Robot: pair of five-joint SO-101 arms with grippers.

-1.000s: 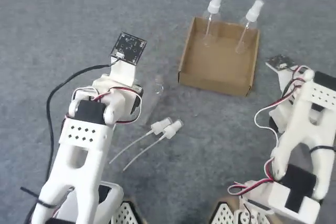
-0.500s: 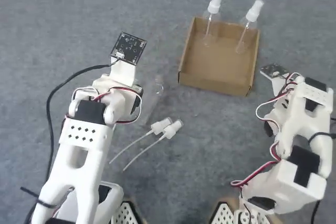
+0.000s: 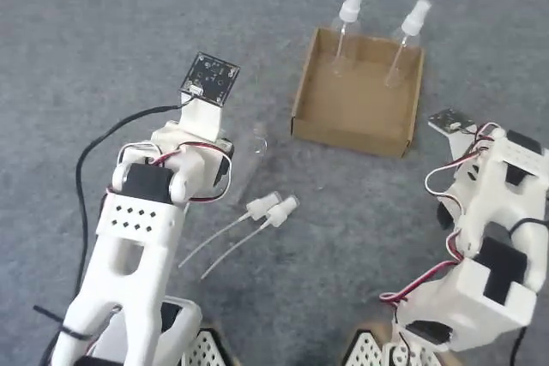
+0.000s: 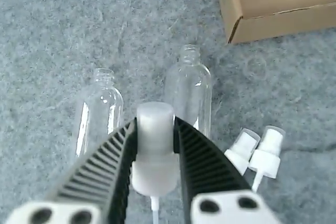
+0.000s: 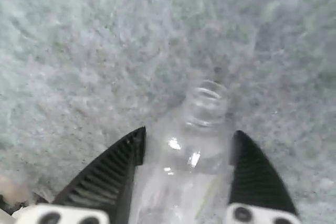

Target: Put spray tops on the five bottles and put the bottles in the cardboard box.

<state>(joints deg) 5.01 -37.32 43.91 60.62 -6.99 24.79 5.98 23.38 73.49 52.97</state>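
My left gripper (image 4: 155, 124) is shut on a white spray top (image 4: 155, 150) held above the grey carpet. Below it lie two clear uncapped bottles (image 4: 98, 111) (image 4: 189, 85), side by side. Two loose spray tops (image 3: 264, 206) (image 3: 283, 209) with long tubes rest near them. My right gripper (image 5: 189, 134) is closing on another clear bottle (image 5: 207, 103) with a bare neck, to the right of the cardboard box (image 3: 347, 135). Two capped bottles (image 3: 345, 27) (image 3: 405, 40) lean against the box's far wall.
The left arm (image 3: 146, 212) stands over the left half of the carpet, its black cable looping at its left. The right arm (image 3: 493, 220) stands at the right edge, near the box's front right corner. Open carpet lies between the arms.
The right arm has changed posture, its wrist swinging slightly left and toward the near side beside the box. The left arm, bottles and spray tops have stayed put.
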